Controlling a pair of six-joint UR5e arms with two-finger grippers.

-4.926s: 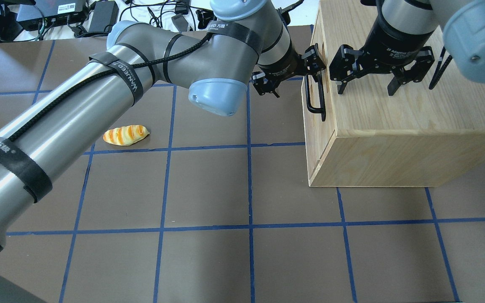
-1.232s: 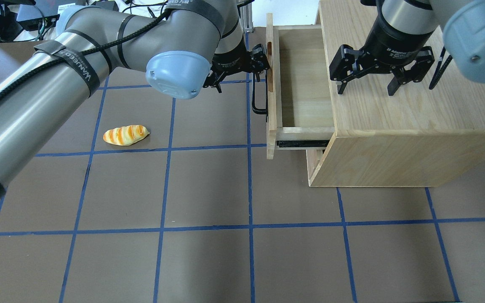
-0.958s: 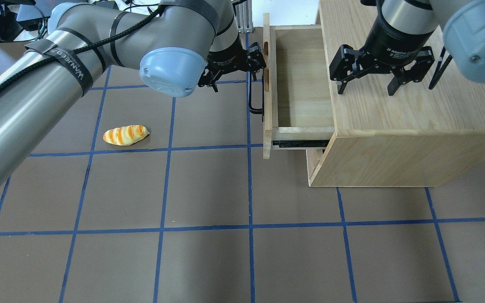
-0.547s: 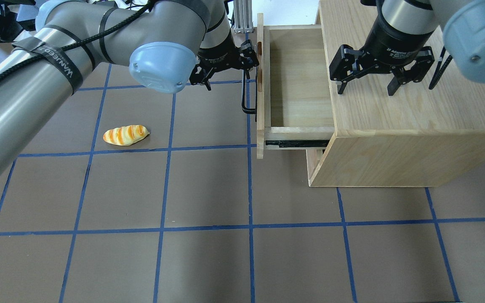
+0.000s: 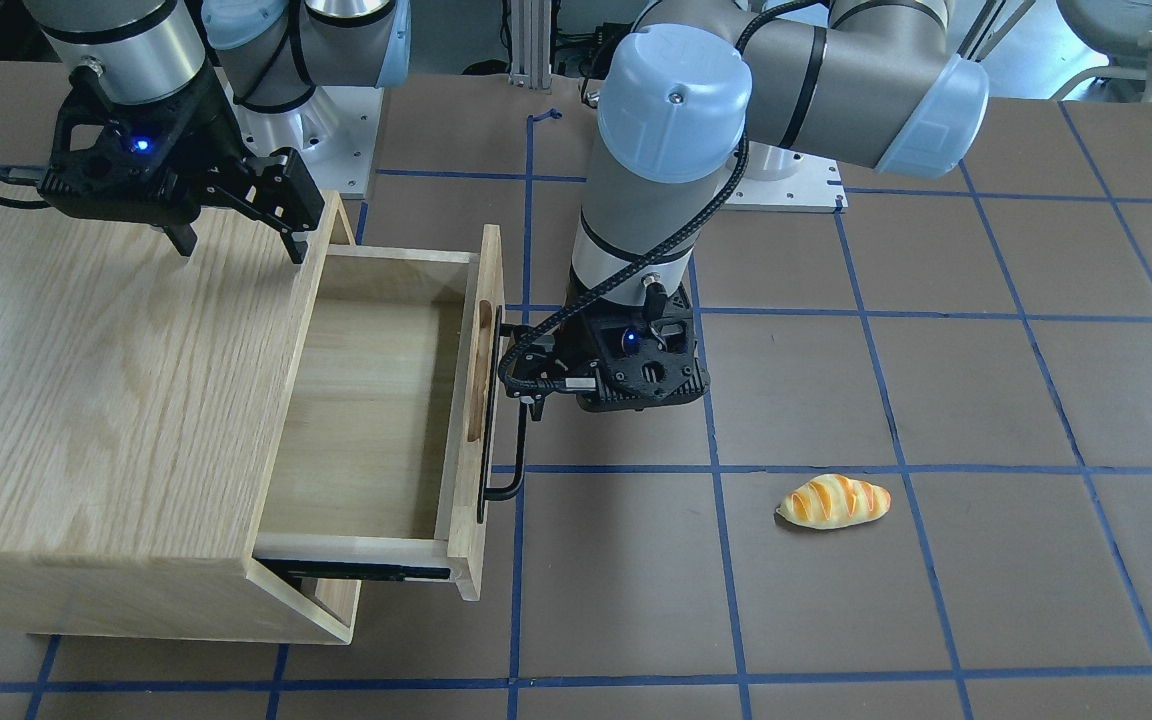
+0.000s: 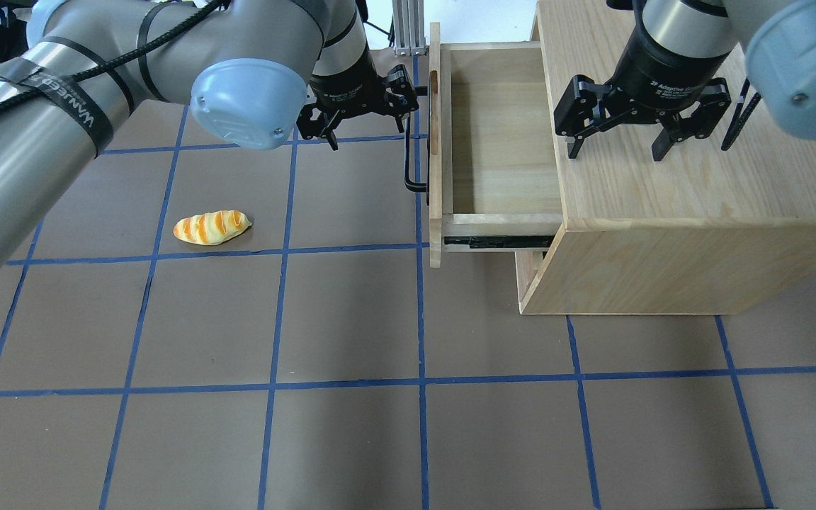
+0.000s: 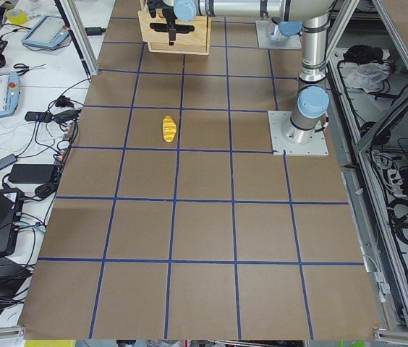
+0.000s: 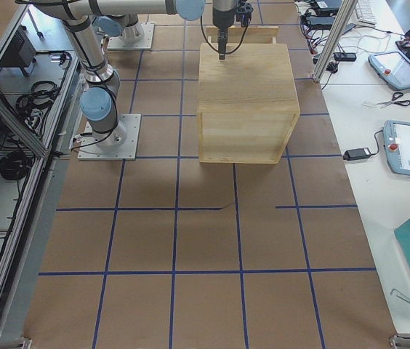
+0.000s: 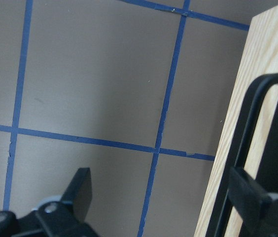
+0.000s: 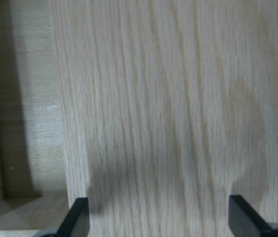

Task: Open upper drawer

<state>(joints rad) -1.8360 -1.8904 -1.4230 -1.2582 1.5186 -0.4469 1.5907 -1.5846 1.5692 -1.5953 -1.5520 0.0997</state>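
Observation:
The upper drawer [image 6: 500, 134] is pulled far out of the light-wood cabinet [image 6: 698, 198] toward the view's left, and its inside is bare. Its front panel [image 5: 481, 400] bears the long black bar handle [image 6: 411, 166]. My left gripper [image 6: 365, 124] is open beside the handle. In the left wrist view [image 9: 163, 190] one finger [image 9: 250, 197] sits right at the handle bar [image 9: 255, 118]; I cannot tell whether they touch. My right gripper [image 6: 617, 145] is open and empty just above the cabinet top; it also shows in the front view [image 5: 236, 240].
A toy bread roll [image 6: 211, 227] lies on the brown mat left of the drawer; it also shows in the front view [image 5: 834, 501]. The lower plain front panel [image 6: 530, 273] stays shut under the open drawer. Cables and boxes lie past the table's far left edge.
The drawer went from shut to pulled far out, drawn by my left gripper at the handle. In the last half second the left gripper moved a little further left. The right arm has not moved.

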